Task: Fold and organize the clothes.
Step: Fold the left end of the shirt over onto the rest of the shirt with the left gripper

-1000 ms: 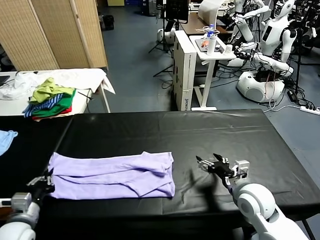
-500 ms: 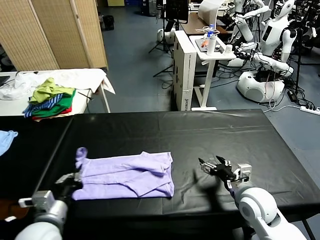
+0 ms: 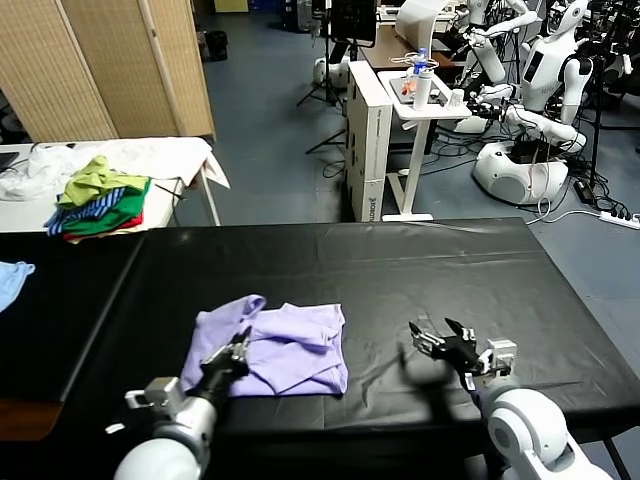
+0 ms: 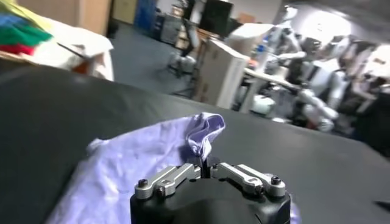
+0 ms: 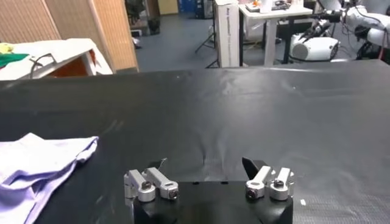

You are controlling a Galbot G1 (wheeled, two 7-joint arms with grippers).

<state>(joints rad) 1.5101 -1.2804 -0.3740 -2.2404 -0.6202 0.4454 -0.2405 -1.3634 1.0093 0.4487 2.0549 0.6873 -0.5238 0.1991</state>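
The pale lavender T-shirt lies folded on the black table, near its front edge. My left gripper is shut on the shirt's left end and holds it lifted and carried over the rest of the shirt. In the left wrist view the pinched fabric rises from between the closed fingers of the gripper. My right gripper is open and empty, low over the bare table to the right of the shirt. In the right wrist view the shirt's edge shows to one side.
A pile of green, yellow and striped clothes lies on a white table at the back left. A light blue cloth lies at the far left edge. A white cart and other robots stand beyond the table.
My left gripper has carried the shirt's left end to the right, over the rest of the shirt, so the shirt is now much shorter. My right gripper drifted slightly right and toward the front.
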